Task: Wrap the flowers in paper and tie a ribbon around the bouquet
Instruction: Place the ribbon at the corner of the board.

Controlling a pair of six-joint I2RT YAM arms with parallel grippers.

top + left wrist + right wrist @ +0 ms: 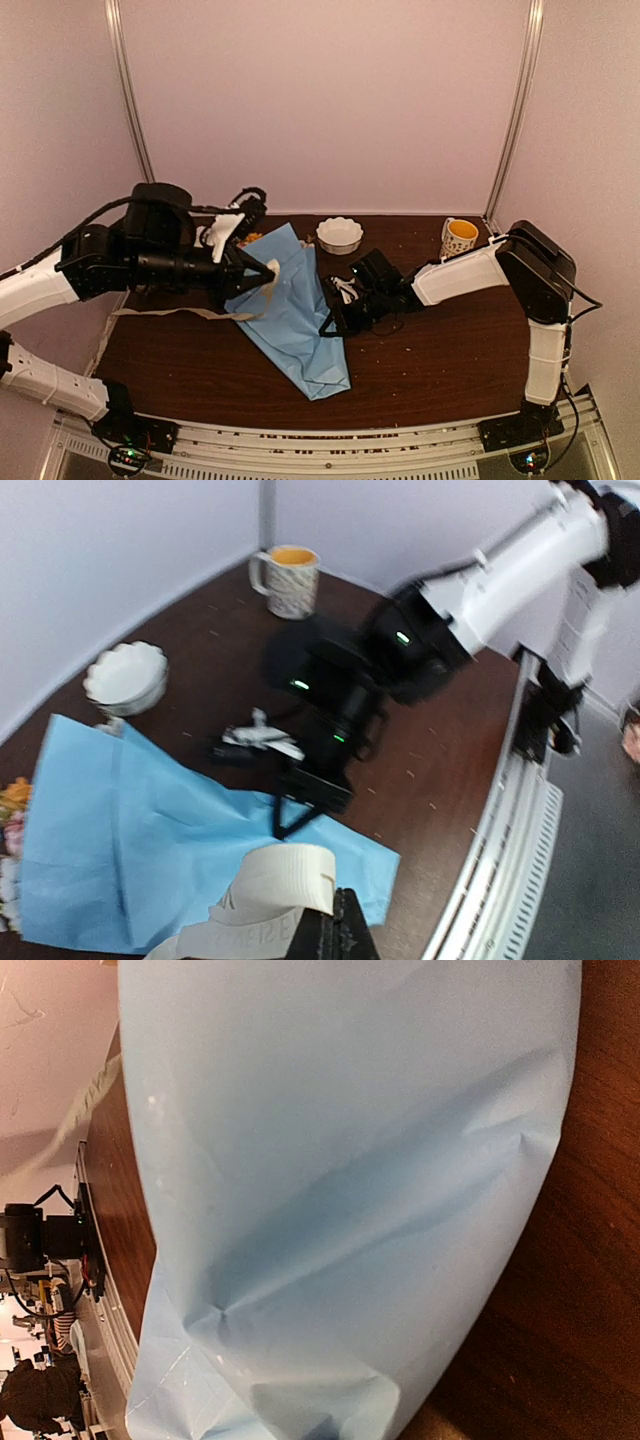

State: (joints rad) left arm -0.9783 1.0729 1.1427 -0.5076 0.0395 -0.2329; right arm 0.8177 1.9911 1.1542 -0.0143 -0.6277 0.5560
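Table (440, 370): dark wood, lying under the paper and showing on all sides of it.
Paper (295, 325): light-blue sheet spread loosely on the table, creased, running slantwise from its far corner to a narrow near end.
Ribbon (185, 313): beige strip, one looped end raised over the paper's left part, the rest trailing away from the paper's left edge.
Left gripper (268, 276): above the left part of the paper, jaws clamped on the looped end of the ribbon.
Right gripper (328, 327): at the paper's right edge, jaws closed; whether it pinches the paper cannot be told, as its own camera shows mostly the paper.
Flowers (12, 815): only a few orange and pink blooms peep out at the paper's far-left edge; the rest is hidden.
Bowl (339, 235): white, scalloped, just right of the paper's far corner.
Mug (458, 238): patterned, yellow inside, well apart from the paper, to its far right.
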